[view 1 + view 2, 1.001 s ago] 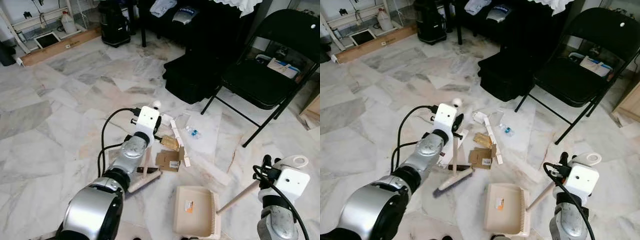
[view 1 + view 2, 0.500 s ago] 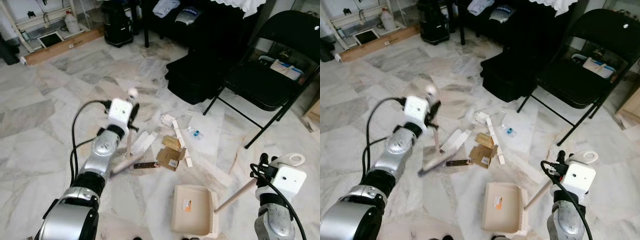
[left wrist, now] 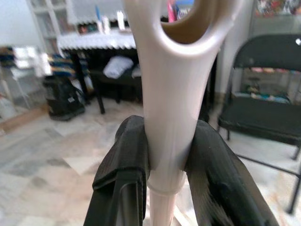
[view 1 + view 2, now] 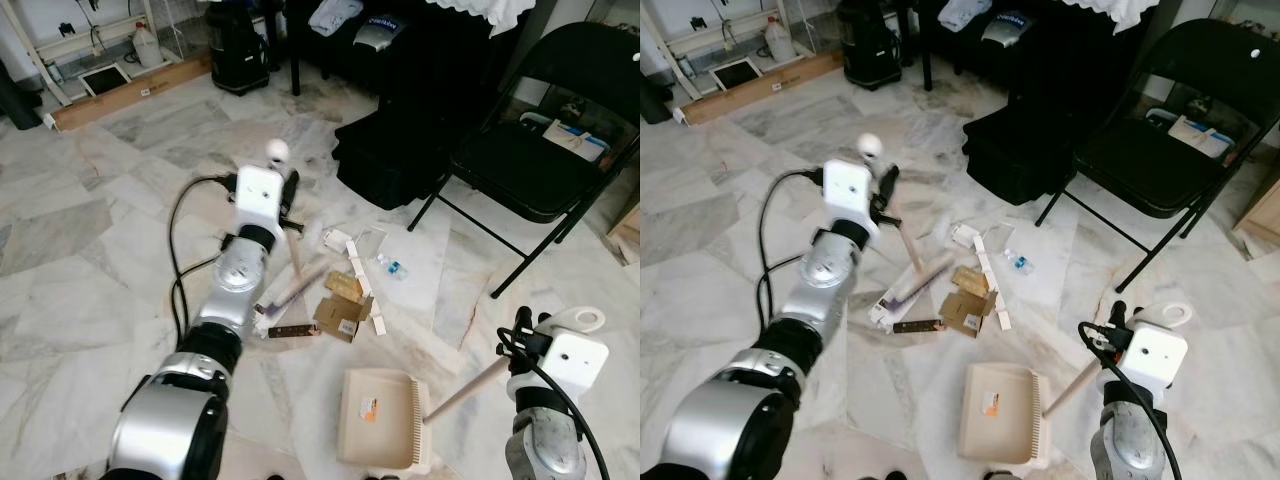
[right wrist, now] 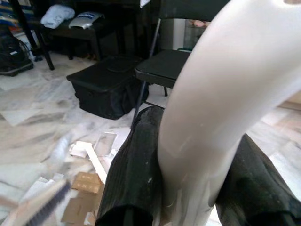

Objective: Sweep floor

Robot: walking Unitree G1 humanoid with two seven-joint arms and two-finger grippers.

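Head views: the left jaws (image 4: 283, 196) are clamped on the pale brush handle (image 4: 294, 243), which slants down from them to the brush head (image 4: 908, 290) held above the marble floor (image 4: 90, 280). Just past the brush head lie cardboard scraps (image 4: 338, 316), white paper strips (image 4: 988, 283) and a small clear bottle (image 4: 388, 266). The right jaws (image 4: 524, 331) grip the dustpan handle (image 4: 465, 389); the cream dustpan (image 4: 381, 420) sits flat on the floor below them and bears one small orange-marked label (image 4: 369, 406). A black folding chair (image 4: 545, 150) stands beyond the litter.

Left wrist view: both black fingers (image 3: 124, 165) press tight against the white handle end (image 3: 171, 89) (its hanging loop sits just above them).

Right wrist view: the fingers (image 5: 136, 165) close on the thick white dustpan handle (image 5: 221, 99); the blurred brush head (image 5: 40, 202) hangs above the cardboard on the floor beyond.
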